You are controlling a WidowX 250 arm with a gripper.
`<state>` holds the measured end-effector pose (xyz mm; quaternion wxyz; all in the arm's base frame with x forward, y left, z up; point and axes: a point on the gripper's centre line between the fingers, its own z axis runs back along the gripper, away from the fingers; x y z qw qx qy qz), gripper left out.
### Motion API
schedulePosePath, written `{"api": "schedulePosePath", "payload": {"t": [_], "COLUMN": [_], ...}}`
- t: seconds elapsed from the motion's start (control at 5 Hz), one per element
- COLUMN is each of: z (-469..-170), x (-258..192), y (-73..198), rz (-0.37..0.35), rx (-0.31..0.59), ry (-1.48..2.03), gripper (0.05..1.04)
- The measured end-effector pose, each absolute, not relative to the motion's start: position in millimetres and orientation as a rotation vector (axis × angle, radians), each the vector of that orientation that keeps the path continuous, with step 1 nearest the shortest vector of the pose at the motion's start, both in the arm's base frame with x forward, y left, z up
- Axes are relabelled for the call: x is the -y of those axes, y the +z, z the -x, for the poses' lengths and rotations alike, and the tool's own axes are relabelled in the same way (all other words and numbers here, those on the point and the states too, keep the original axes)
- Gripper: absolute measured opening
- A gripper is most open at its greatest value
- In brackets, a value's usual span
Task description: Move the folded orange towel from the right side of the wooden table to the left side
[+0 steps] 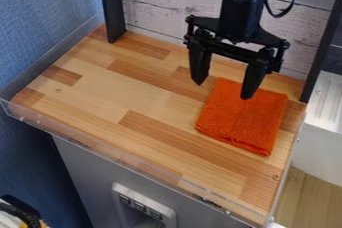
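Observation:
The black gripper [224,89] hangs over the back right part of the wooden surface, its two fingers spread wide apart with nothing between them. An orange cloth [244,119], folded into a rough square, lies flat on the right side of the wood. One fingertip is in front of the cloth's upper part in this view, and the other is left of the cloth's upper left corner. Whether the fingertip touches the cloth, I cannot tell.
The wooden tabletop [120,92] has a clear plastic rim [133,165] along its front. Black posts [111,7] stand at the back left and right. A whitish plank wall [167,7] is behind, and a white unit [320,132] stands to the right.

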<state>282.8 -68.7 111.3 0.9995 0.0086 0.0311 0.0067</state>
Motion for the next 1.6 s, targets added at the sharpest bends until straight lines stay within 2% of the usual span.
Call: {"api": "schedulePosePath", "payload": {"t": [0.4, 1.0, 1.2, 1.6], "z": [-290, -317, -321, -325], "x": [74, 83, 84, 85], "y": [98, 93, 94, 77], "rz": [-0.018, 0.005, 0.018, 0.021], "rx": [-0.054, 0.008, 0.031, 0.038], "ry": [0.146, 0.379, 0.444, 0.521], "gripper": [0.999, 0.999, 0.948, 0.36]}}
